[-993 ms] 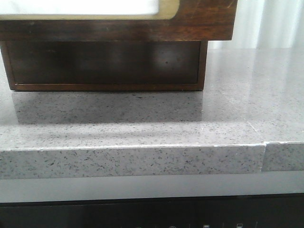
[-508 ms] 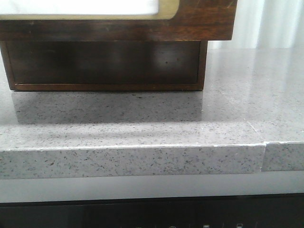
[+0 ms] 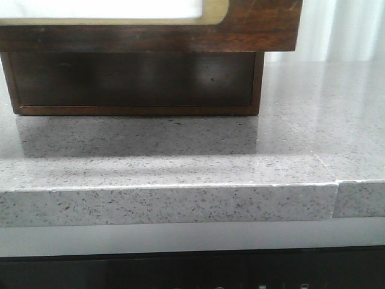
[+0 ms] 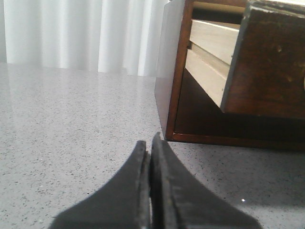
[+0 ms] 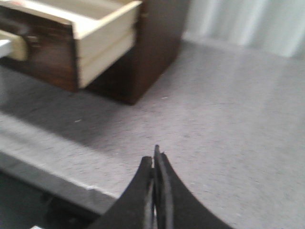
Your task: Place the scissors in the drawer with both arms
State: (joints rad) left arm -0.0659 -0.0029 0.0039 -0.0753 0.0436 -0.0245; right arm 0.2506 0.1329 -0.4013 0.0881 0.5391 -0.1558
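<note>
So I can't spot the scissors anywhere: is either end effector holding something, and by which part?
Nothing is held. The left end effector and right end effector are both shut with nothing between the fingers.

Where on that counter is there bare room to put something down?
The counter is bare between the cabinet and its front edge, and to the cabinet's right toward the curtain. The open drawer overhangs the strip nearest the cabinet.

- no readable text, labels, brands or numbers anywhere
- small pale marks on dark panel (image 3: pixel 180 274) below bench (image 3: pixel 180 205) edge, too small to read
</note>
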